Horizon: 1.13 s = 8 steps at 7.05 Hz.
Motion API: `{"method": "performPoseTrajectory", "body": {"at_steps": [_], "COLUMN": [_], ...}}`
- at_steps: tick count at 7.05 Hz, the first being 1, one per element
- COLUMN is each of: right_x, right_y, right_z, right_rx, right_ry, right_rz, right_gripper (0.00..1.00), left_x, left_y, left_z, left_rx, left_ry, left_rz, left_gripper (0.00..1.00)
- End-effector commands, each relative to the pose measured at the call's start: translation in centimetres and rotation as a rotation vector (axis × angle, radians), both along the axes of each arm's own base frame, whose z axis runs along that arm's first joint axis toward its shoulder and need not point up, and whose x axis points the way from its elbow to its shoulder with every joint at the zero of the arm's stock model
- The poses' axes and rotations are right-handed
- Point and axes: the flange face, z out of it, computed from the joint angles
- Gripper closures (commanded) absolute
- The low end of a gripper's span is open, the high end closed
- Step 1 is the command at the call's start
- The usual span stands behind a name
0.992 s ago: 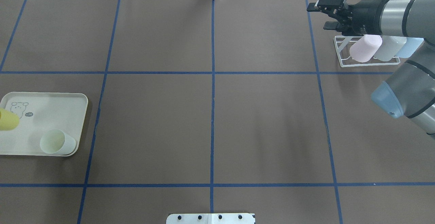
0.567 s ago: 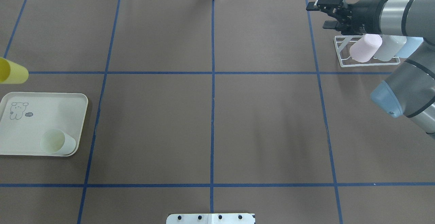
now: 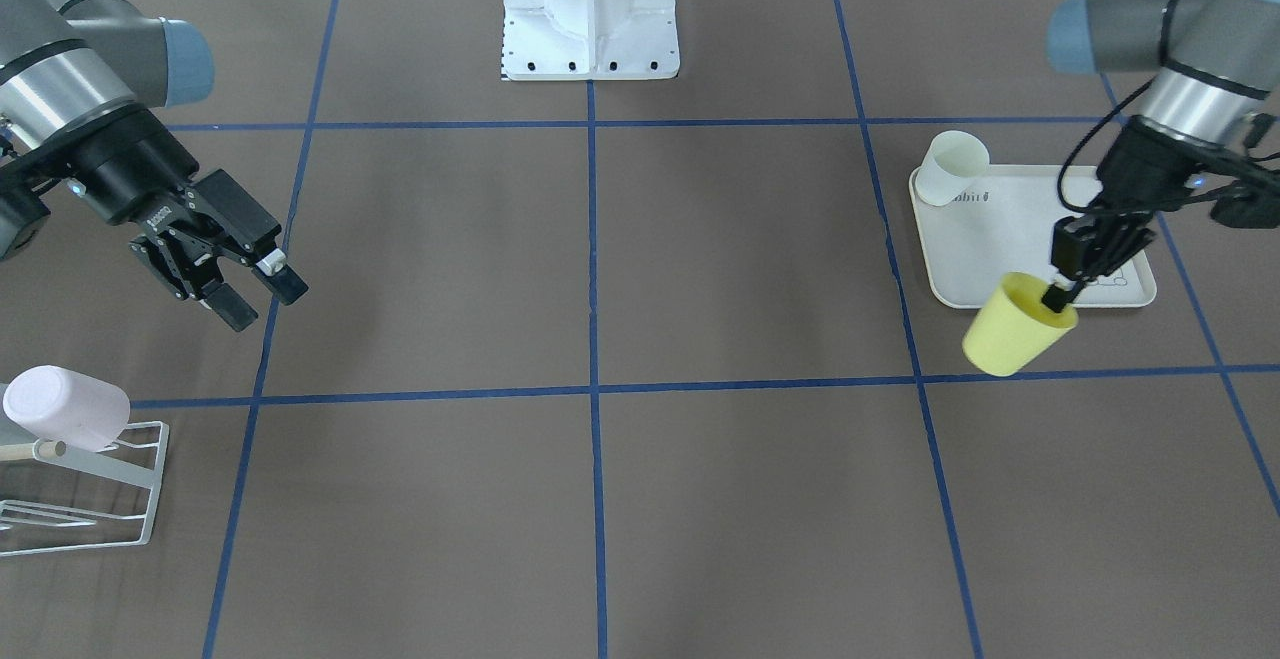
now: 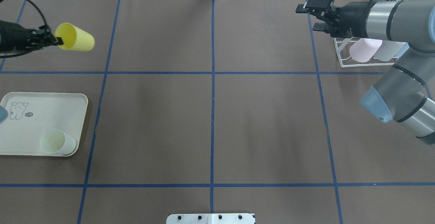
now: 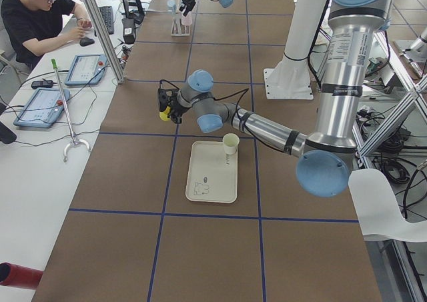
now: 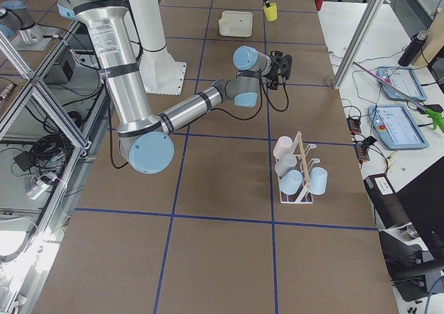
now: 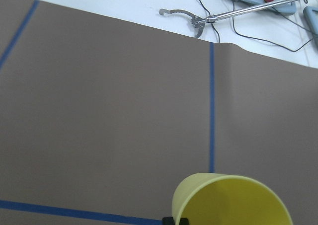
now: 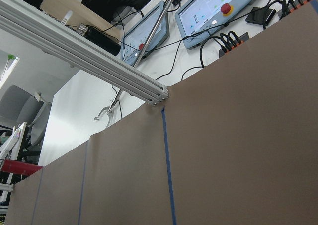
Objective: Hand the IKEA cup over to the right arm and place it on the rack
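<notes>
The IKEA cup [image 4: 77, 41] is yellow and hangs tilted above the table, beyond the tray's far side. My left gripper [image 4: 58, 41] is shut on its rim, one finger inside the mouth; the front view shows the same cup [image 3: 1012, 329] and left gripper [image 3: 1062, 295]. The left wrist view looks into the cup [image 7: 233, 201]. My right gripper [image 4: 307, 17] on the right arm [image 4: 380, 20] is open and empty, just left of the white wire rack [image 4: 342, 53]. From the front, the right gripper [image 3: 265, 304] hovers to the right of the rack [image 3: 125, 484].
The rack holds a pink cup [image 4: 362, 50] and paler cups partly hidden by my arm. A cream tray [image 4: 51, 106] at the near left carries a white cup [image 4: 57, 141]. The robot base [image 3: 590, 9] stands mid-table. A person sits at a desk [image 5: 40, 15].
My left gripper has carried the yellow cup away from the tray, farther across the table and toward the centre. My right gripper has shifted a little left, away from the rack.
</notes>
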Motion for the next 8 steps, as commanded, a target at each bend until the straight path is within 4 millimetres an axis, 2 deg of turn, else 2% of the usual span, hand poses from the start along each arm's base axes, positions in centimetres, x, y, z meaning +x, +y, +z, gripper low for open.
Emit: {"method": "performPoseTrajectory", "body": {"at_steps": [1, 2, 3, 4, 6, 7, 8], "right_x": [-3.9, -7.4, -11.0, -12.4, -12.9, -13.1, -13.1], "right_y": [1.0, 2.5, 4.7, 6.6, 7.7, 7.8, 7.7], "right_z": [-3.0, -5.0, -7.5, -9.0, -11.1, -12.3, -12.7], "right_rx": [-0.062, -0.096, -0.099, -0.067, -0.079, -0.074, -0.075], "right_ry": [-0.110, -0.183, -0.271, -0.385, -0.493, -0.513, -0.523], "right_rz": [0.056, 0.084, 0.116, 0.127, 0.096, 0.091, 0.097], "right_gripper": [0.00, 0.00, 0.00, 0.00, 0.00, 0.00, 0.00], "left_x": [10.8, 11.6, 10.6, 9.8, 9.0, 9.2, 10.0], "left_y": [1.6, 2.0, 2.9, 3.7, 4.2, 4.3, 5.0], "left_z": [-9.4, -12.8, -14.2, -14.5, -14.8, -13.7, -12.6], "left_rx": [-0.196, -0.263, -0.292, -0.312, -0.341, -0.366, -0.395], "left_ry": [0.303, 0.461, 0.637, 0.753, 0.938, 1.118, 1.261], "left_rz": [-0.105, -0.117, -0.108, -0.091, -0.065, -0.082, -0.055], "left_gripper": [1.00, 1.00, 1.00, 1.00, 1.00, 1.00, 1.00]}}
